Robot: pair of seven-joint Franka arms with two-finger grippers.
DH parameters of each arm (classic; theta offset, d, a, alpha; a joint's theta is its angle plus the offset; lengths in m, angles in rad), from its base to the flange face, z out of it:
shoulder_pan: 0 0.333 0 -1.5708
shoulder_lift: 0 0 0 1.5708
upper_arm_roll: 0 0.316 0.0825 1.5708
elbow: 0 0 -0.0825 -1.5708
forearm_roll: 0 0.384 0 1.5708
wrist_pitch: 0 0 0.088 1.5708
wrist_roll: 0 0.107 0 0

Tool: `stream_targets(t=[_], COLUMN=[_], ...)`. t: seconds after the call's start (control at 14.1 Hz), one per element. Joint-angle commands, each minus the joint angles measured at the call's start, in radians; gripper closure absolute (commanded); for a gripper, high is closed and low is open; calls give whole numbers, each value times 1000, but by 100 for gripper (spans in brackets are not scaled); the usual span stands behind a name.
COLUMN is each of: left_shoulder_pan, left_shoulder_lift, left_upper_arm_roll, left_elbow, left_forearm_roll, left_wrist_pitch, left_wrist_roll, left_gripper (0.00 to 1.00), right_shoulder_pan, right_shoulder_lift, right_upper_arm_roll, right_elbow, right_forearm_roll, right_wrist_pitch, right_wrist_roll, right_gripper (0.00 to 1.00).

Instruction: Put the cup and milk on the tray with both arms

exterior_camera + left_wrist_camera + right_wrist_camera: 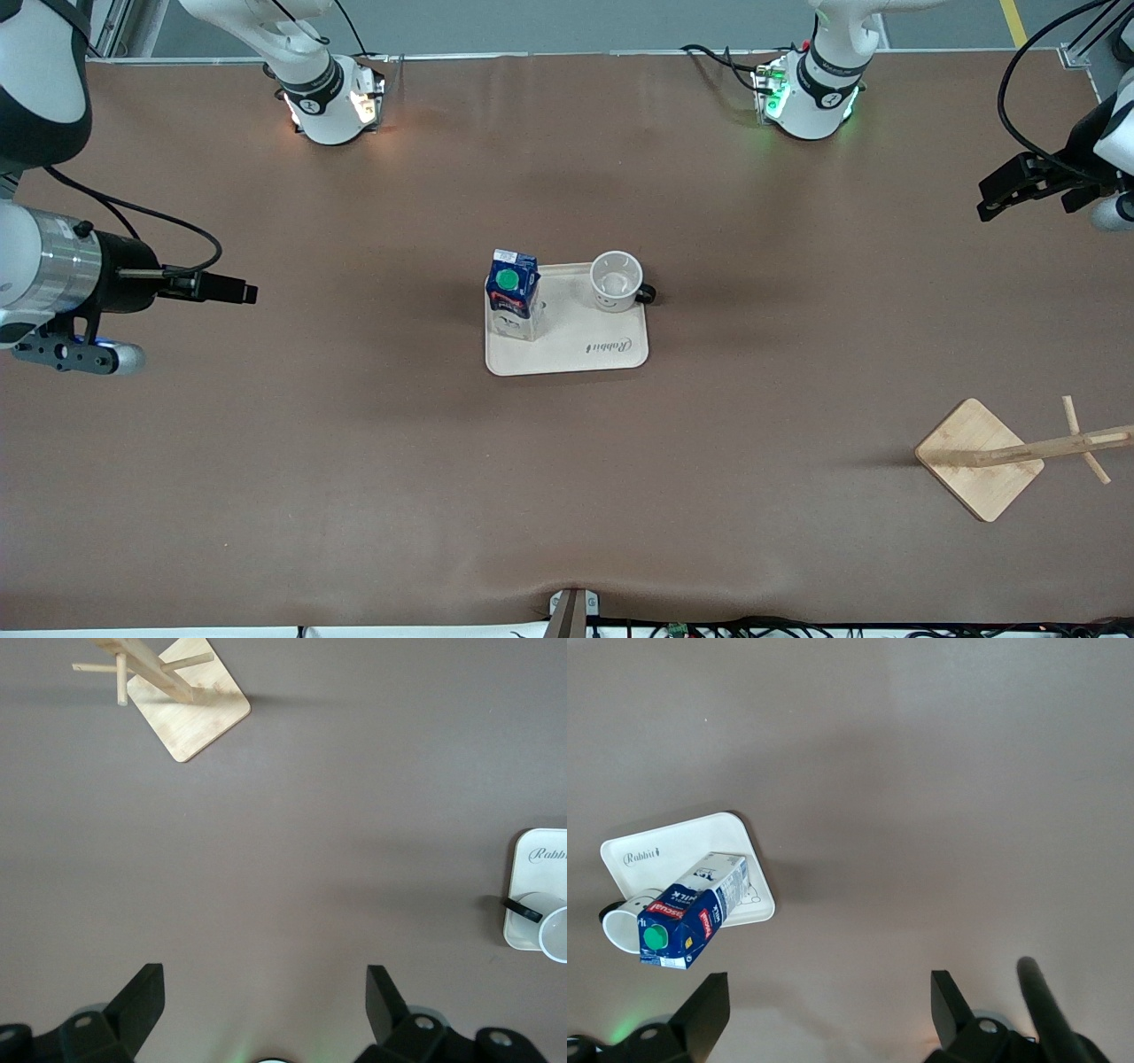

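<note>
The cream tray [576,356] lies mid-table. The blue and white milk carton [512,292] with the green cap stands upright on the tray's end toward the right arm. The white smiley cup [616,281] stands upright on the tray's corner toward the left arm. Its black handle pokes over the edge. My right gripper [221,289] hangs open and empty, high over bare table toward the right arm's end. Its wrist view [829,979] shows tray [673,846], milk [695,904] and cup [620,930]. My left gripper [1005,190] is open and empty, high over the left arm's end. Its wrist view [263,979] shows the tray's edge [521,921] and cup [554,932].
A square wooden stand [979,456] with a slanted post and pegs sits near the front camera at the left arm's end, also in the left wrist view [190,709]. Brown table cover spreads all round the tray. Cables run along the front edge.
</note>
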Motion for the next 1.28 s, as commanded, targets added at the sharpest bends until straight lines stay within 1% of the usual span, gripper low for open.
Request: stream_targets(t=[0.0,0.28,0.57,0.64,0.71,0.78,0.85,0.92,1.0,1.07,1.14,1.21], left_shoulder_pan=[18,18,16,16,16,16,16,18,18,18,18,18], left_shoulder_lift=[-19,-19,-16,-16,-16,-14,-14,-14,-13,-11,-11,-13], left_upper_arm_roll=[-1,-2,-7,-7,-7,-7,-7,-5,-4,-2,-2,-1], left_elbow=[2,11,25,27,27,27,27,33,37,37,39,41], left_forearm_roll=[-9,-6,-2,-2,-2,-2,-2,-2,-2,-3,-5,-5], left_wrist_pitch=[-16,-17,-16,-16,-16,-14,-14,-14,-14,-14,-14,-14], left_wrist_roll=[24,14,17,17,17,17,21,23,24,24,24,24], left_gripper=[0,0,0,0,0,0,0,0,0,0,0,0], right_shoulder_pan=[-10,-25,-131,-140,-142,-142,-141,-141,-136,-133,-142,-157], right_shoulder_lift=[-39,-39,-46,-81,-108,-143,-207,-291,-391,-462,-497,-504], right_upper_arm_roll=[1,-1,24,22,22,21,21,22,24,25,31,38], right_elbow=[-48,-43,-33,-39,-43,-69,-144,-251,-383,-474,-515,-519], right_forearm_roll=[-27,-29,-27,-45,-91,-105,-115,-137,-170,-197,-222,-225], right_wrist_pitch=[5,5,5,17,37,43,65,112,175,215,220,215], right_wrist_roll=[-6,-17,-33,-88,-162,-191,-193,-193,-199,-201,-201,-205], right_gripper=[0,0,0,0,0,0,0,0,0,0,0,0])
